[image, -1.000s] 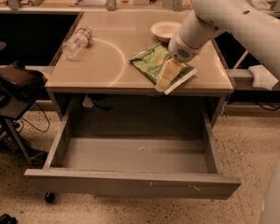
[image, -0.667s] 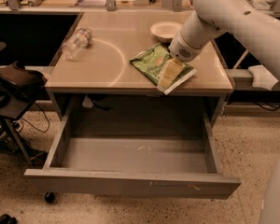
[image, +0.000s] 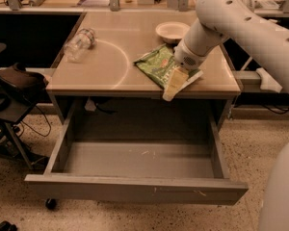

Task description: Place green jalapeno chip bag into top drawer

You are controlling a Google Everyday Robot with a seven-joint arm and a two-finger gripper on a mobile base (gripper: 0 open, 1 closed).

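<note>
Camera view: jaws over glossy-green bag [image: 154,64]

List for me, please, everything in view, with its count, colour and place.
green jalapeno chip bag: one, green, on the table, front right, partly under the pincer.
plastic bottle: one, clear, lying on its side, table's left.
bowl: one, cream, table's rear right.
table: one, beige top.
top drawer: one, grey, pulled open below the table.
arm: one, white, reaching in from the right.
pincer: one, pale, over the bag's right edge.

Lettering on the green jalapeno chip bag [image: 156,65] cannot be read
</note>
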